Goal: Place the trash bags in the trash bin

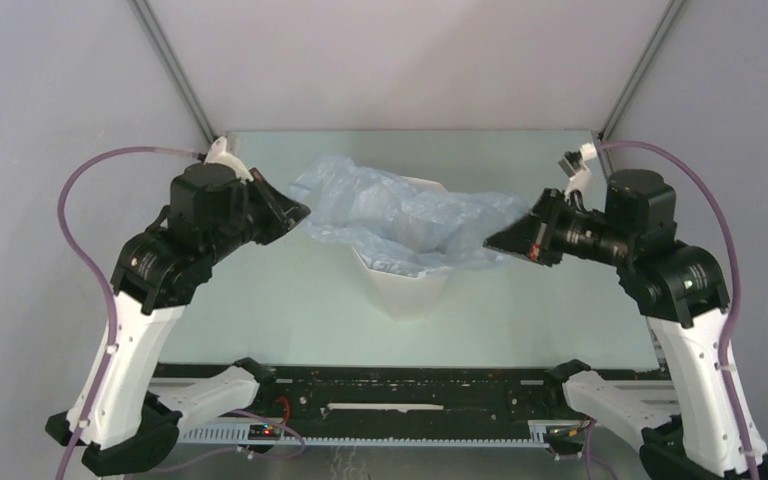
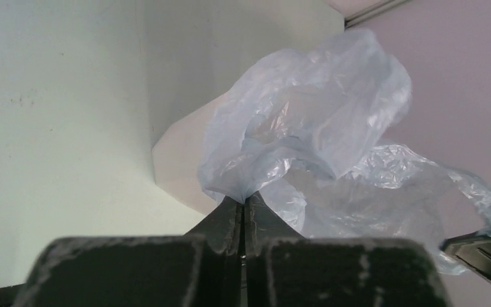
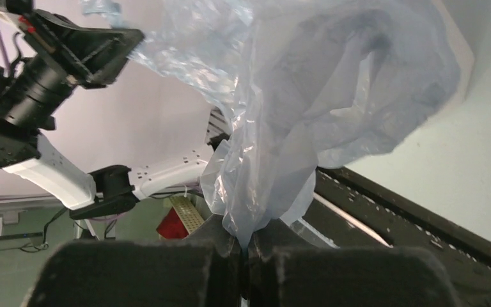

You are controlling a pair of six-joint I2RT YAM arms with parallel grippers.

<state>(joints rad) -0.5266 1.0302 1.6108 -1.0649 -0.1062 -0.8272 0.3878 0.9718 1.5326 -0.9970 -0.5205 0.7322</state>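
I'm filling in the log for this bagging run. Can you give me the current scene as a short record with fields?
bag: pale-blue trash bag, wrinkled, stretched over the bin's mouth
bin: white trash bin, below the bag, its top largely hidden by the film
left gripper: shut on the bag's left end
right gripper: shut on the bag's right end
task status: bag not yet pushed down into the bin

One camera looks down at the desk (image 1: pixel 260 310) from high behind. Both wrist cameras see the bag (image 2: pixel 307 115) close.
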